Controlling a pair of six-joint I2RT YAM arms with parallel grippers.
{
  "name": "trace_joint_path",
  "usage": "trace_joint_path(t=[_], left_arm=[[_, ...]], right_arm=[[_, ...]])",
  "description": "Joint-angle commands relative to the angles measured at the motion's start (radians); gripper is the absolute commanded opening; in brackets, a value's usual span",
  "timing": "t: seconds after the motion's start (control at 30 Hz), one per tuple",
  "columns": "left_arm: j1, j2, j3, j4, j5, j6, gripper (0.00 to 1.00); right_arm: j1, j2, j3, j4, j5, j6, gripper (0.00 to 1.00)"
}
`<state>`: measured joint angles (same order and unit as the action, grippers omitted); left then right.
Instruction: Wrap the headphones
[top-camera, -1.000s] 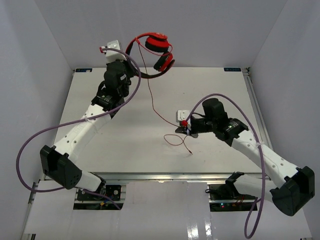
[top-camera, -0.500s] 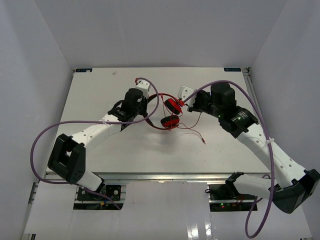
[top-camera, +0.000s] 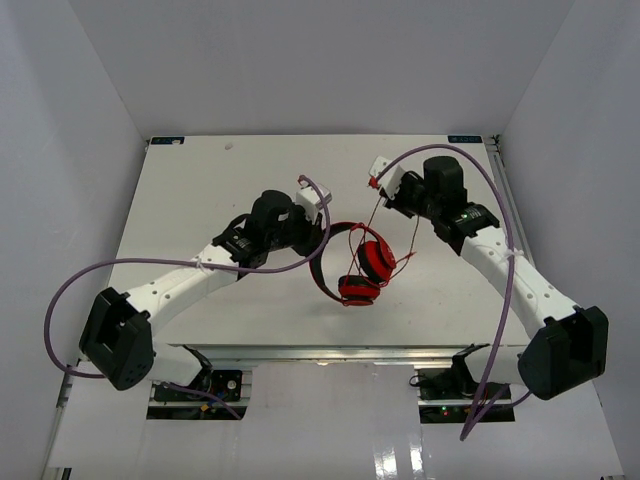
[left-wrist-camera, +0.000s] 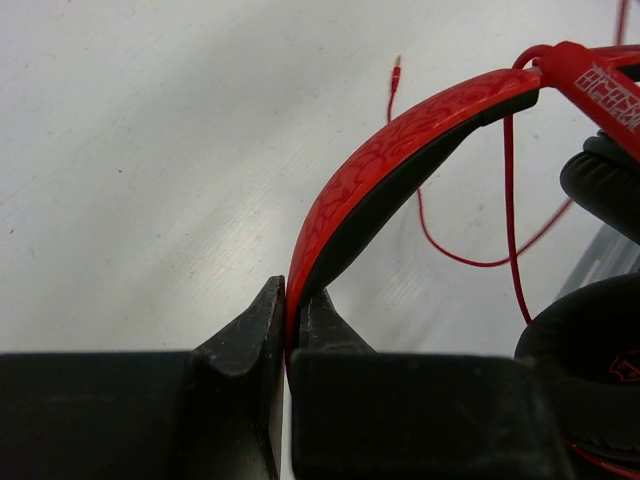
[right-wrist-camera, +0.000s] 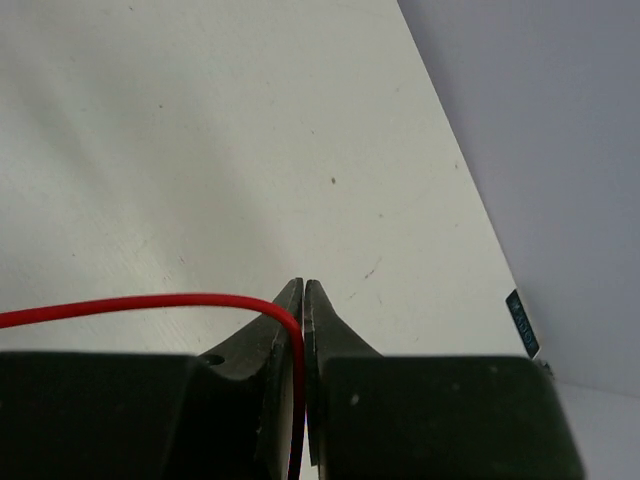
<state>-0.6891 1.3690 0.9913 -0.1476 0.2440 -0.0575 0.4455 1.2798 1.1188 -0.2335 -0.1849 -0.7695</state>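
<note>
The red headphones (top-camera: 365, 265) hang over the middle of the table, earcups low and to the right. My left gripper (top-camera: 318, 222) is shut on the red headband (left-wrist-camera: 400, 150), black padding on its inner side; the pinch shows in the left wrist view (left-wrist-camera: 290, 310). Black earcup pads (left-wrist-camera: 600, 180) sit at that view's right edge. The thin red cable (top-camera: 375, 215) runs up from the earcups to my right gripper (top-camera: 378, 186), which is shut on it (right-wrist-camera: 303, 300); the cable (right-wrist-camera: 130, 303) leaves leftward there. The cable plug (left-wrist-camera: 397, 62) lies on the table.
Purple robot cables (top-camera: 60, 300) loop off both arms, one (top-camera: 500, 300) along the right arm. White walls close the table on the left, back and right. A dark label (right-wrist-camera: 522, 322) sits at the table's far right corner.
</note>
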Motion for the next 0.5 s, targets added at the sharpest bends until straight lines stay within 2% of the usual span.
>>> trace_joint_path(t=[0.0,0.13,0.3,0.47], left_arm=[[-0.004,-0.133,0.021,0.052,0.098,-0.054,0.0],[-0.004,-0.15,0.084,0.046,0.105,-0.109,0.0],[-0.005,-0.118,0.19,0.05,0.152,-0.19,0.0],[-0.006,-0.074,0.315,0.054,0.167,-0.285,0.0]], right_arm=[[-0.127,-0.01,-0.047,0.058,-0.275,0.115,0.1],[-0.149,-0.04,-0.123,0.062,-0.513,0.146,0.16],[-0.149,-0.016,-0.188,0.114,-0.834,0.255,0.28],[-0.149,0.024,-0.228,0.321,-1.006,0.475,0.4]])
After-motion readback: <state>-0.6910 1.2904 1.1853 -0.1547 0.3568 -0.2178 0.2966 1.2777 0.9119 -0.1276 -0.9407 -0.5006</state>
